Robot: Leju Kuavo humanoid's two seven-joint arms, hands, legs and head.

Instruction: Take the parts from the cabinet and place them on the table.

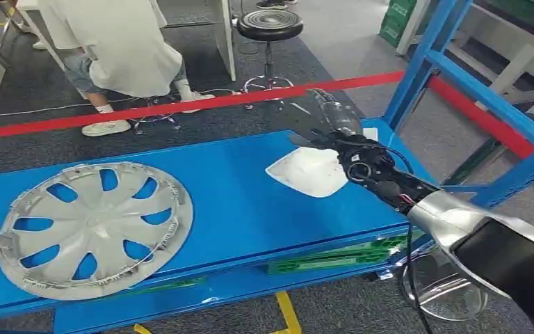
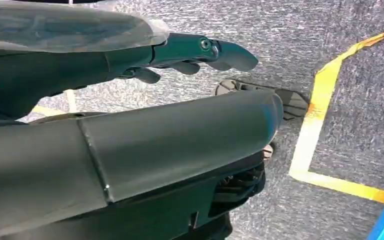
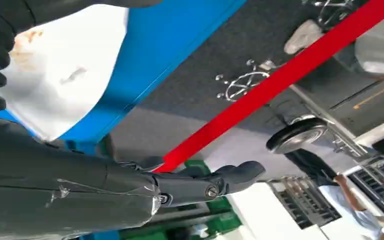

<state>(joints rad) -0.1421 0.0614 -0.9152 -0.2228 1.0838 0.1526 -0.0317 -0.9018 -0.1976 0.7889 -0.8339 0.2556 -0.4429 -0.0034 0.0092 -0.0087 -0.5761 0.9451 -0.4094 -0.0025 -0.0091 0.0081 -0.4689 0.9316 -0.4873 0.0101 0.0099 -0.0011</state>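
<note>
White plastic shell part [image 1: 309,172] lies on the blue worktop [image 1: 236,202] beside the right robot hand [image 1: 344,142], fingers spread and empty: placement looks unfinished; next, grasping this part.

Lower left: wheel cover [image 1: 94,228] flat on table [image 1: 243,202] | centre right: white part [image 1: 308,172] on table, right hand [image 1: 351,149] over its right edge | top: stool [image 1: 270,28] behind table, person [image 1: 122,49] upper left.
</note>
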